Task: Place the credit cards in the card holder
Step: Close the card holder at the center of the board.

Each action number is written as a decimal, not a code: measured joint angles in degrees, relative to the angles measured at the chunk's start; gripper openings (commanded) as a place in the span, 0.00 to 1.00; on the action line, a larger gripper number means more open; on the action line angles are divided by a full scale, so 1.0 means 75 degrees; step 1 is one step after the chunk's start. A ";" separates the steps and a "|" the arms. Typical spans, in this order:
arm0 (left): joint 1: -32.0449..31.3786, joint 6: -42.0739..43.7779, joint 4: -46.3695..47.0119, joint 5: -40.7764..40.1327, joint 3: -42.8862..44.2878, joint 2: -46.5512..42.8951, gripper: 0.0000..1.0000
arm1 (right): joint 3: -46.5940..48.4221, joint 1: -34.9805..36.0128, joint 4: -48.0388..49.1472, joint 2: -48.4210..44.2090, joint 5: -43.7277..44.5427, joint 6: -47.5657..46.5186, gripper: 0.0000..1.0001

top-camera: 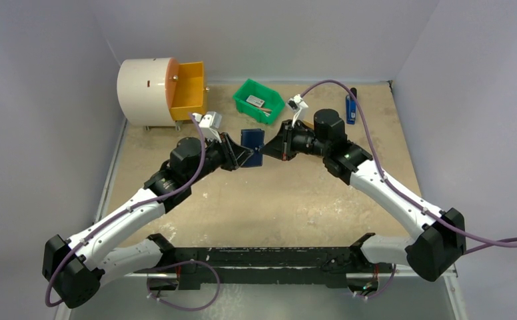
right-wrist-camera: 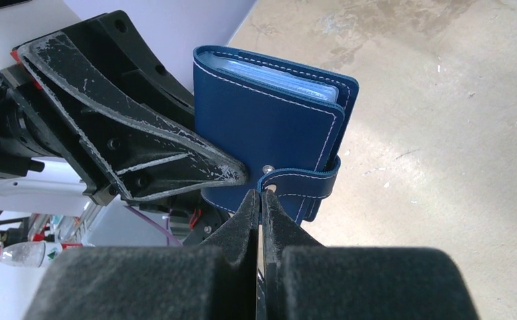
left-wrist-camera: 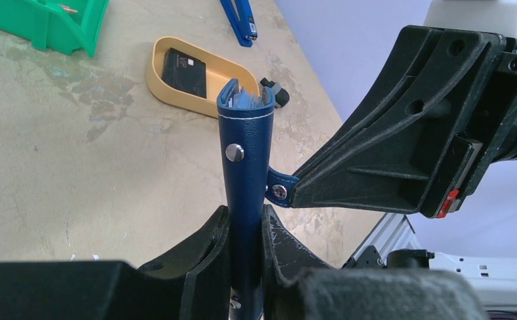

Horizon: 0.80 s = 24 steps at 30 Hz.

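- The card holder (top-camera: pixel 252 147) is in the middle of the top view, held upright between the two grippers. In the left wrist view it stands at the centre of the frame, and pale plastic sleeves show at its top edge.
- Its snap tab (right-wrist-camera: pixel 306 181) is off the stud (left-wrist-camera: pixel 234 153) and goes sideways, toward the right of the left wrist view.
- First risk: only the very end of the tab is pinched. If the pull goes further to open the cover, I think the thin strap can slip out of the tips.
- Second risk: the lower part is clamped with both covers together. A pull on the tab may then turn or drag the whole holder in that grip and not open it, and it could tilt or fall to the table (top-camera: pixel 296 200).
- Third risk: the two grippers are very near each other, so a small wrong move may make them collide.
- The left gripper (left-wrist-camera: pixel 246 223) has its fingers (left-wrist-camera: pixel 209 240) only a little apart, closed on the lower part of the holder, one on each face.
- The right gripper (right-wrist-camera: pixel 261 200) has its fingers (right-wrist-camera: pixel 242 223) fully together, pinching the tab's end just beside its snap.
- A black card (left-wrist-camera: pixel 184 72) lies in a tan tray (left-wrist-camera: pixel 176 99) in the upper part of the left wrist view, well apart from the holder. It is not yet put in.
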 measured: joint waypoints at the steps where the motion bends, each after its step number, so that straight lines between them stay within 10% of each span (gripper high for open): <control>1: -0.0006 0.0003 -0.0003 0.0000 0.0000 0.0000 0.00 | 0.0000 0.0003 0.0023 0.0020 -0.0003 0.0009 0.00; 24: -0.0152 0.0213 -0.0187 -0.0117 0.0000 0.0003 0.00 | 0.0023 0.0003 0.0050 0.0265 -0.0029 0.0201 0.00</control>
